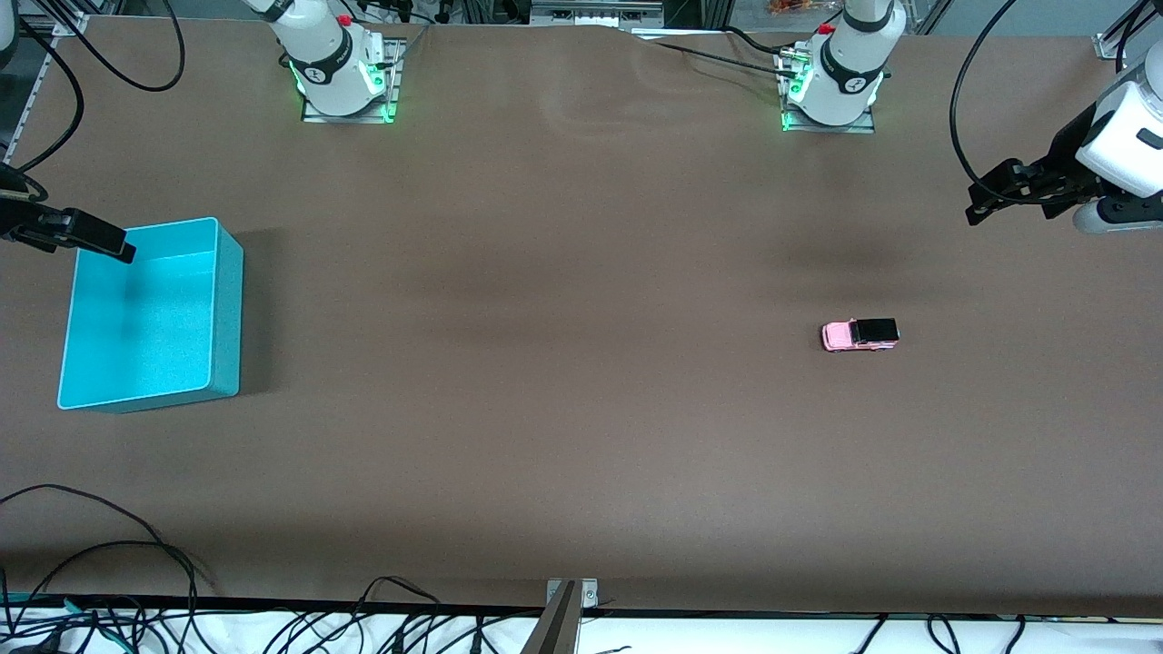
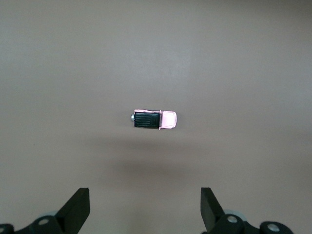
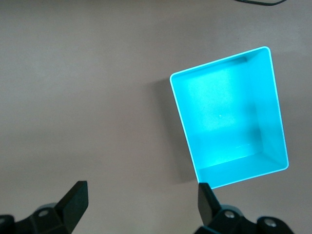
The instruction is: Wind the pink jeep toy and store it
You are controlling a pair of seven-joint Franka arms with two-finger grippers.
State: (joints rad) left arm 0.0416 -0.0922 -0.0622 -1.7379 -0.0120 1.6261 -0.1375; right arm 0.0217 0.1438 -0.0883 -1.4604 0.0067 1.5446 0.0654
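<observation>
While left end effector [image 2: 145, 210] hovers agape, pink jeep toy [image 2: 154, 120] sits apart below.

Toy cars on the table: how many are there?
1. The pink jeep toy stands alone on the brown table toward the left arm's end, apart from the empty turquoise bin at the right arm's end. Nothing looks hidden.

left gripper [image 2: 145, 210]: raised, fingers apart (holding nothing) | right gripper [image 3: 141, 207]: raised, fingers apart

Right tool [image 3: 139, 207], fingers spread, hangs above turquoise bin [image 3: 275, 109] on table [image 3: 83, 87].
</observation>
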